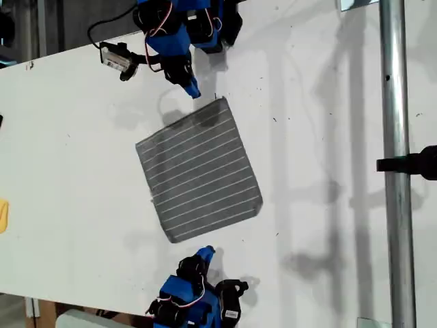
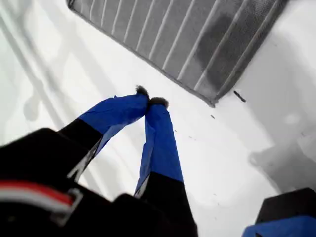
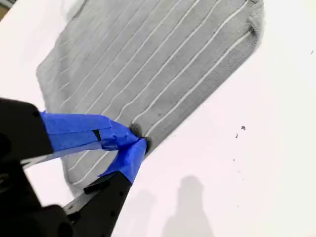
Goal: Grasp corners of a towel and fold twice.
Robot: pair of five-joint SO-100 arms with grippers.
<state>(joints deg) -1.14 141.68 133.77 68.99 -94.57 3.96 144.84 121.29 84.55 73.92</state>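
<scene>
The towel is a grey cloth with thin white stripes, lying flat and unfolded on the white table. My first gripper is near the exterior view's top, shut and empty, just short of the towel's nearest corner. In the first wrist view its tips meet a short way from that corner. My second gripper is at the exterior view's bottom, shut, just off the towel's lower edge near another corner. In the second wrist view its tips overlap the towel's edge.
A metal pole with a black clamp runs down the exterior view's right. A small black and white device on a cable lies beside the first arm. A yellow object shows at the exterior view's left edge.
</scene>
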